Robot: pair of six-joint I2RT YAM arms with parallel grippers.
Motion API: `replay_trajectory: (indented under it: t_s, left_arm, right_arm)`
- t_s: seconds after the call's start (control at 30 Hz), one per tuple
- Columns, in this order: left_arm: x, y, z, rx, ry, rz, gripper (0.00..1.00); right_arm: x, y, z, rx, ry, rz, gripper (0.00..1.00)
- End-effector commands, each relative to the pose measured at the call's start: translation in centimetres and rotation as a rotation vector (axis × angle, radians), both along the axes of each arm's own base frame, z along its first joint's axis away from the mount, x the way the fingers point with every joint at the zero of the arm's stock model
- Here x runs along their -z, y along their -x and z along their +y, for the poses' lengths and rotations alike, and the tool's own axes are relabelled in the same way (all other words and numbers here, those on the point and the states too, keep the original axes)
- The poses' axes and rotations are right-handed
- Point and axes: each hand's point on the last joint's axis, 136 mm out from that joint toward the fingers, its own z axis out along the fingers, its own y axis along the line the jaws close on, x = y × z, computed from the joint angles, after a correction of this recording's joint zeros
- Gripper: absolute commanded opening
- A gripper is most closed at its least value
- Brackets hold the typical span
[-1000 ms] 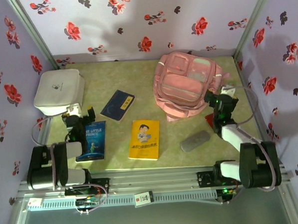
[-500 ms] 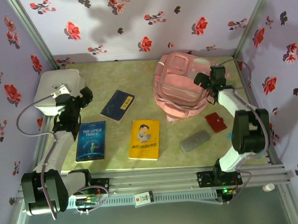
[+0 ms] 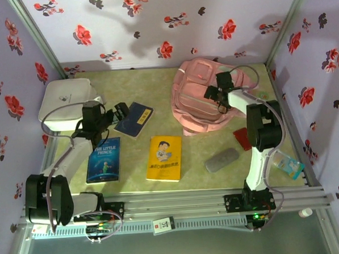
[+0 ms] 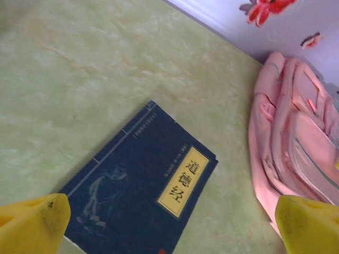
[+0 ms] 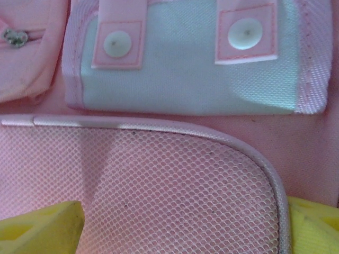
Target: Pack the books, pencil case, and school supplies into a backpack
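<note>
On the pale green worktop [image 3: 156,88] the large pink fabric backpack [image 3: 199,100] lies far right; the white rounded plastic box [image 3: 66,101] sits far left; the dark navy paperback [image 3: 134,119] lies between them; nearer, left to right, lie the blue illustrated paperback [image 3: 104,159], the yellow cartoon paperback [image 3: 164,158] and the grey soft tube-shaped pencil case [image 3: 222,159].

Pink backpack [image 3: 194,103] lies flat at far right, mint pocket panel facing up. Dark navy book [image 3: 134,118] flat, angled, to its left. Blue book [image 3: 104,159] and yellow book [image 3: 164,158] nearer, apart. Grey pencil case [image 3: 222,159] right of yellow book.
</note>
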Motion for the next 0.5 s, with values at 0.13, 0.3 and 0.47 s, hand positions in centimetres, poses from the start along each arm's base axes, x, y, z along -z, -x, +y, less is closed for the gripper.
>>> replay_trajectory:
  t_s: [0.13,0.3,0.47]
  left_arm:
    - [0.6,-0.8,-4.7,0.117,0.010,0.036,1.00]
    - [0.7,-1.2,-9.2,0.224,0.033,0.059,1.00]
    - [0.8,-0.8,-14.3,0.325,0.076,0.085,1.00]
  right_arm:
    - [3.0,4.2,11.4,-0.146,-0.129,0.087,0.90]
    - [-1.4,2.9,15.1,-0.215,-0.285,0.002,0.88]
    - [-8.4,2.6,13.1,-0.214,-0.238,-0.145,0.90]
